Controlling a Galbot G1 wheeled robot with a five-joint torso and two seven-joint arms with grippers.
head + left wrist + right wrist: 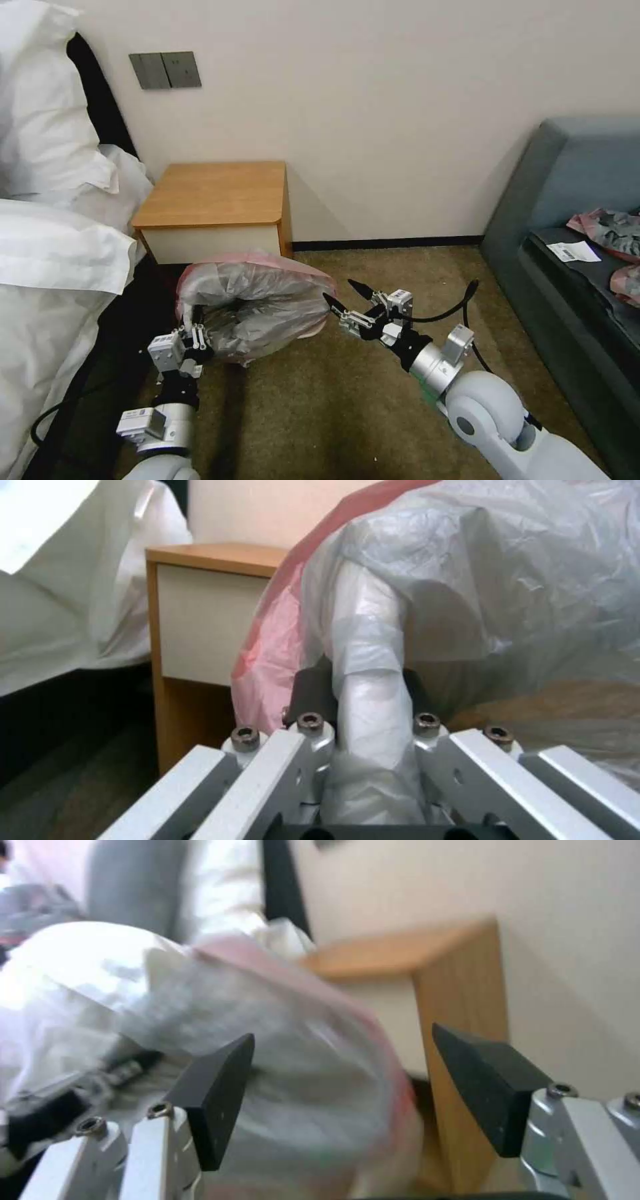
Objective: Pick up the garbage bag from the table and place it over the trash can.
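Gripping a twisted fold of the garbage bag (373, 715), my left gripper (191, 328) is holding it (billowing) before the table (213, 193); my right gripper (347, 297), fingers wide, is hovering at the bag's three o'clock.

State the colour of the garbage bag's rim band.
Pink-red, on the thin translucent grey plastic garbage bag; clearest in the left wrist view.

Left arm (160, 427) reaching up and forward from the lower left, wrist near vertical, left gripper (193, 323) pinched tight on a fold of the bag (257, 303). Right arm (493, 417) stretched in from the lower right, forearm angled toward the left, right gripper (347, 297) with black fingertips (217, 1100) spread wide, one tip just beside the bag's edge.
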